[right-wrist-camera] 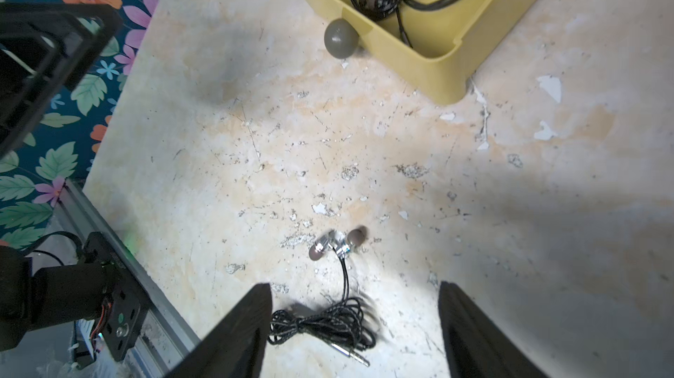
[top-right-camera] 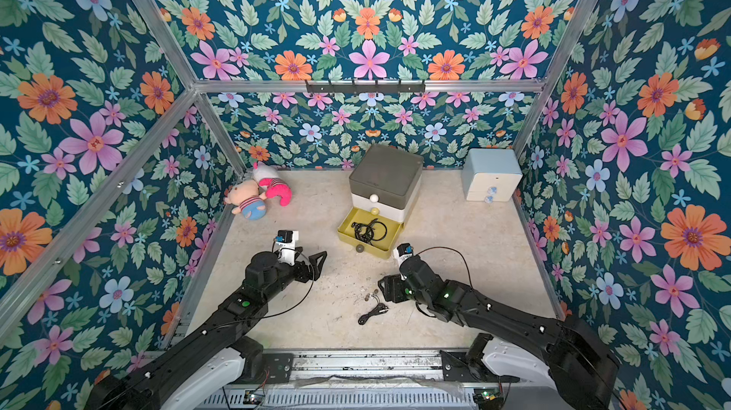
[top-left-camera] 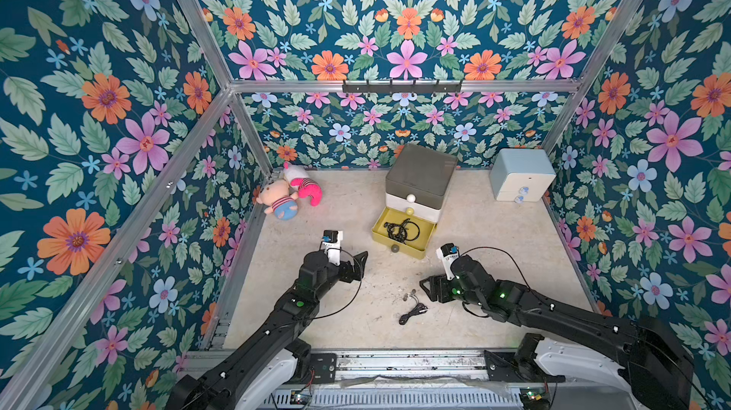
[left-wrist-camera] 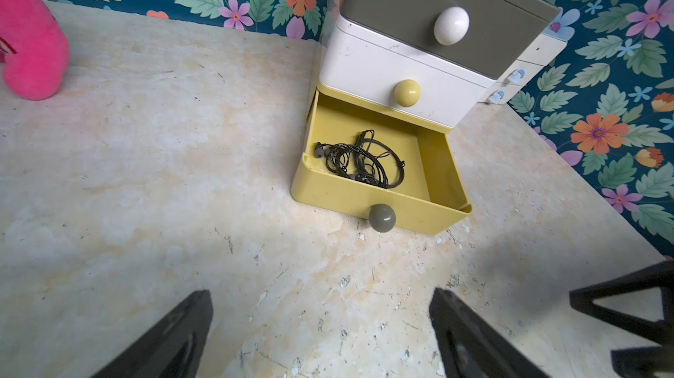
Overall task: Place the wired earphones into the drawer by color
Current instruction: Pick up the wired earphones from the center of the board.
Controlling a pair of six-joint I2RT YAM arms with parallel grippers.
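Right wrist view: right end effector [right-wrist-camera: 353,285] spread, fingers cropped, near black earphones [right-wrist-camera: 328,325]; left end effector [left-wrist-camera: 320,291] likewise spread.

No word, number or brand can be read in any view. The grey lid of the drawer box [top-left-camera: 420,172] has a faint small mark near its front edge in both top views, but it is too small to make out. The white patch on the left arm's wrist [top-left-camera: 331,250] shows a few dark specks that may be print, too fine to read. The white patch on the right arm's wrist [top-left-camera: 448,261] shows similar specks, also too fine to read.
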